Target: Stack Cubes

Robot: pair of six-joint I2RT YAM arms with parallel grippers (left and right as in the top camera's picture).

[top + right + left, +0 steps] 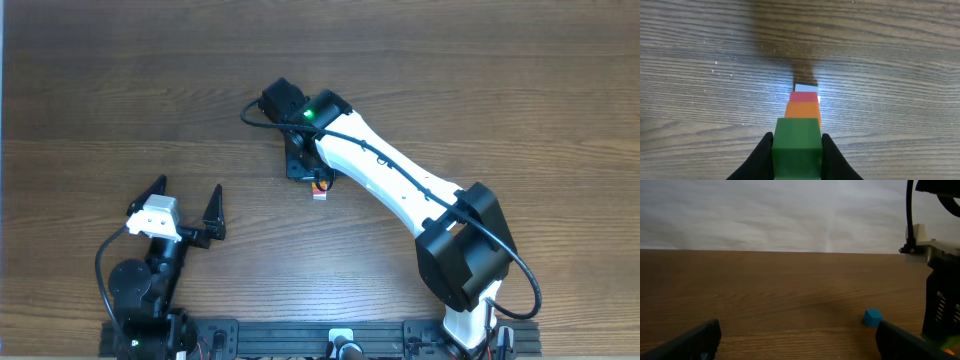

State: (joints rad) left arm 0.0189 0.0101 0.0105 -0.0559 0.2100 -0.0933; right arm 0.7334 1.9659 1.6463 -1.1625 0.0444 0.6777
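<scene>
Right gripper (796,150) was clamped on the green cube (796,135), jaws pinching two opposite sides. The cube sat right over the orange cube (803,109), with the red cube (804,96) beneath that. Couldn't tell whether green had touched down. Left gripper (188,190) was spread wide and held nothing, well apart from the stack. A blue cube (872,317) lay on the table (480,90) ahead of it.

Risk: green looked slightly off the column's line. Releasing off-centre, or a finger dragging on the way out, could topple the tower.

No readable labels or writing.
</scene>
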